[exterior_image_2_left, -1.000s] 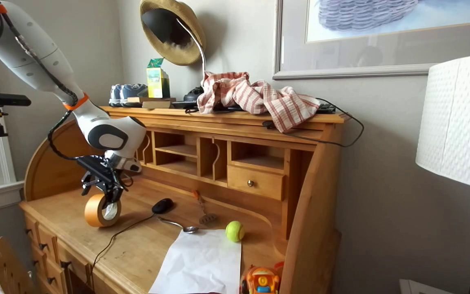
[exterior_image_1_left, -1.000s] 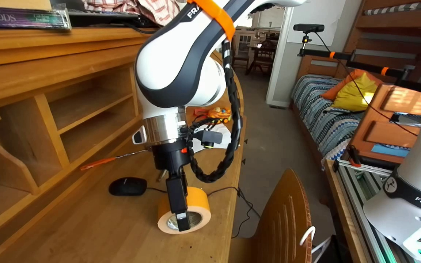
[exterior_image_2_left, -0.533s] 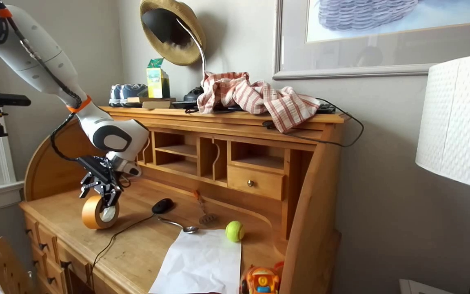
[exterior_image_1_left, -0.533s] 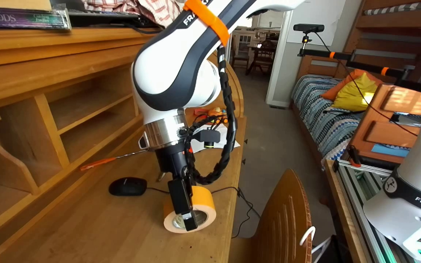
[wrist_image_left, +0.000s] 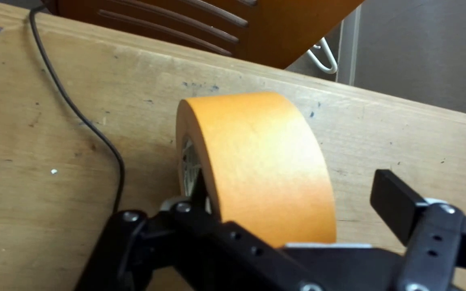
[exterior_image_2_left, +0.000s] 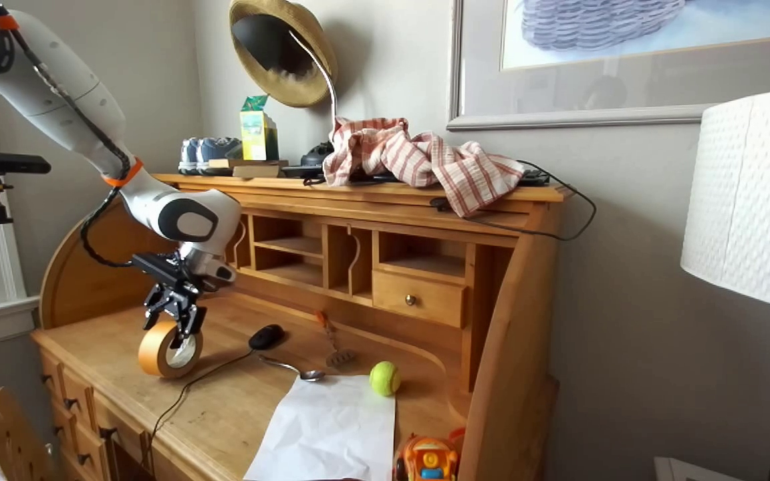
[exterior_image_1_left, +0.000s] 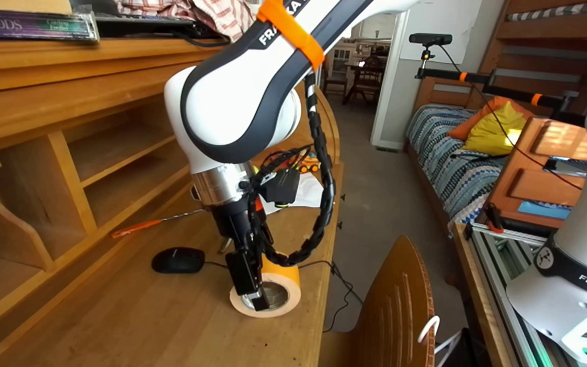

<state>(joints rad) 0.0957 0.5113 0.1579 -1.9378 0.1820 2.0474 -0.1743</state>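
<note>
A wide roll of orange tape [wrist_image_left: 265, 161] stands on its rim on the wooden desk, its hole facing sideways. My gripper [wrist_image_left: 297, 195] is open and astride the roll's width. In the wrist view the left fingertip [wrist_image_left: 199, 186] reaches into the mouth of the hole; whether it touches the inner wall I cannot tell. On the roll's opposite side the right fingertip [wrist_image_left: 395, 204] stands apart, with bare wood showing between. Both exterior views show the tape roll [exterior_image_1_left: 291, 300] under the tilted gripper [exterior_image_2_left: 164, 333], one finger at its hole.
A black mouse [exterior_image_2_left: 267, 337] lies close by, its cord running past the roll. Farther along are a spoon [exterior_image_2_left: 310, 375], a spatula [exterior_image_2_left: 339, 357], a tennis ball [exterior_image_2_left: 385, 378], white paper [exterior_image_2_left: 331, 427] and a toy car [exterior_image_2_left: 428, 457]. A chair [exterior_image_1_left: 395, 306] stands at the desk's front edge.
The wrist has turned and tilted while staying near the roll. The tape roll has shifted a little on the desk and turned slightly. The gripper stays open throughout.
</note>
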